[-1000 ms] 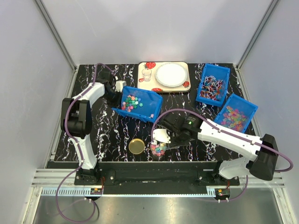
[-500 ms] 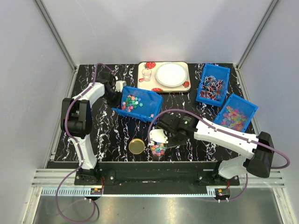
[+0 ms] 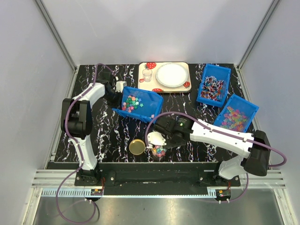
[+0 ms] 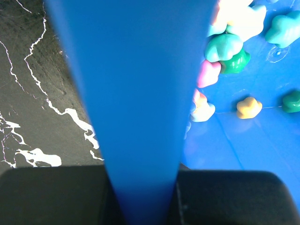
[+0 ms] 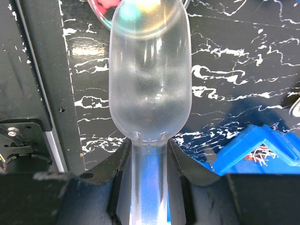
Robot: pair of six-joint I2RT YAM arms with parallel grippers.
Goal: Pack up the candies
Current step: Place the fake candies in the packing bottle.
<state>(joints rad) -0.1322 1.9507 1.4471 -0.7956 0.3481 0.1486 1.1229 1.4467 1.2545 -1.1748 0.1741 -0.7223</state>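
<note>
Chunky bright candies (image 3: 131, 102) lie in a blue bin (image 3: 151, 104) at centre-left; in the left wrist view candies (image 4: 229, 47) show on its floor. My left gripper (image 3: 116, 96) is shut on the bin's left wall (image 4: 140, 93), which fills the gap between its jaws (image 4: 140, 192). My right gripper (image 3: 168, 138) is shut on the handle of a translucent scoop (image 3: 157, 138), its bowl (image 5: 150, 79) pointing away from the jaws (image 5: 149, 187). The scoop's tip hangs over a small clear jar (image 3: 159, 151) holding mixed candies. The jar rim (image 5: 105, 5) peeks in at the top edge.
A gold lid (image 3: 137, 146) lies just left of the jar. At the back a strawberry tray (image 3: 165, 89) carries a white plate (image 3: 171, 75) and a small glass (image 3: 147, 75). Two more blue bins stand at right: stick sweets (image 3: 201, 83) and pastel sweets (image 3: 245, 101).
My right arm has shifted only slightly left, keeping the scoop over the jar. The left arm and the blue bin have not moved.
</note>
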